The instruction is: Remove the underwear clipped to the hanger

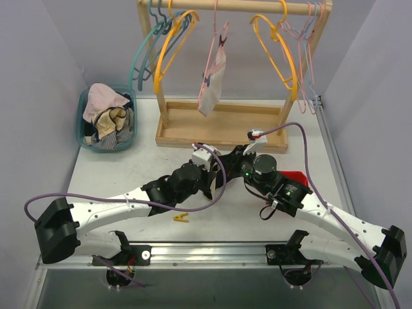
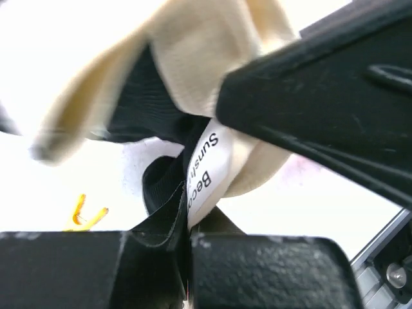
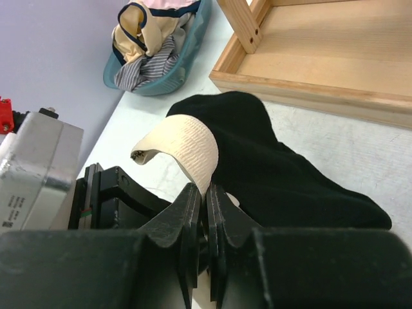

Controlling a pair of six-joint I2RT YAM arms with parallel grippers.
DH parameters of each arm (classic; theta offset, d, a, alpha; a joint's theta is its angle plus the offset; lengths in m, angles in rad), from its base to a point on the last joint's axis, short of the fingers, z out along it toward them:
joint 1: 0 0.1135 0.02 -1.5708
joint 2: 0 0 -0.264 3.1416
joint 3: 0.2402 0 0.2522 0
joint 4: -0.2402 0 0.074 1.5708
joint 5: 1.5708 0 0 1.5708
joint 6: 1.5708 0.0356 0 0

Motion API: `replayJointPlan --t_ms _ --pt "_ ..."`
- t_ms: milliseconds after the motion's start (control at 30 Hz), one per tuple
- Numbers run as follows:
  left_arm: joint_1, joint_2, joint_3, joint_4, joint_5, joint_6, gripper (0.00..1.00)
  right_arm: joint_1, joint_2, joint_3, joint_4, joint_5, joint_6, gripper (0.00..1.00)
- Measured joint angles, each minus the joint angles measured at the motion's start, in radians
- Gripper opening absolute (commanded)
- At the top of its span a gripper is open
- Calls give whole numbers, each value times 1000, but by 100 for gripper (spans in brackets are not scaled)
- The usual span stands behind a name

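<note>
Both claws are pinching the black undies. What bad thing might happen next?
If the left claw and right claw pull apart, the black briefs might stretch or rip. The yellow clip lies right beside the left arm, so a swing might knock it off the table.

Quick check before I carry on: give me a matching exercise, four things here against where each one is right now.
Things:
1. black briefs
2. pale briefs
3. yellow clip
4. basket

Places:
A. hanging from the rack
B. at the far left corner of the table, full of clothes
C. pinched by the fingers of both arms
D. lying loose on the near side of the table

Pairs: 1-C, 2-A, 3-D, 4-B
</note>
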Motion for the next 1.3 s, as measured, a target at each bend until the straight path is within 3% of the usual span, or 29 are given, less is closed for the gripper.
replayJointPlan --t_ms 33,67,133,167,267,300,467,567,800,967,1067,1167,1300 --pt "0 -8 -1 0 -6 2 3 0 -8 0 -5 1 3 11" --pt "0 -16 -1 0 -11 2 3 0 -14 0 -8 3 8 30" --pt "0 -35 -2 -3 -20 2 3 0 -26 0 -10 13 23 52" --pt "0 -46 -3 -8 -25 2 3 0 -33 0 -13 20 24 72" --pt "0 -87 -10 -31 -52 1 3 0 -57 0 -43 57 23 96" --pt "0 -105 -13 -43 -64 2 3 0 -69 0 -61 71 21 100" --pt "18 -267 -13 -120 -132 17 3 0 -164 5 -161 159 10 100" --pt "88 -391 6 -177 -181 26 3 0 -228 15 -208 202 5 100" --pt "489 -499 98 -317 -281 2 3 0 -299 16 -296 228 3 100" --pt "806 -405 136 -264 -254 4 3 0 -287 -18 -316 201 13 100" --pt "969 -293 138 -119 -184 2 3 0 -260 -36 -331 168 19 100" --pt "1082 -164 140 89 -106 -10 3 0 -224 -44 -340 137 22 100" --pt "1154 56 226 311 -22 -24 3 0 -201 -46 -341 111 21 100"
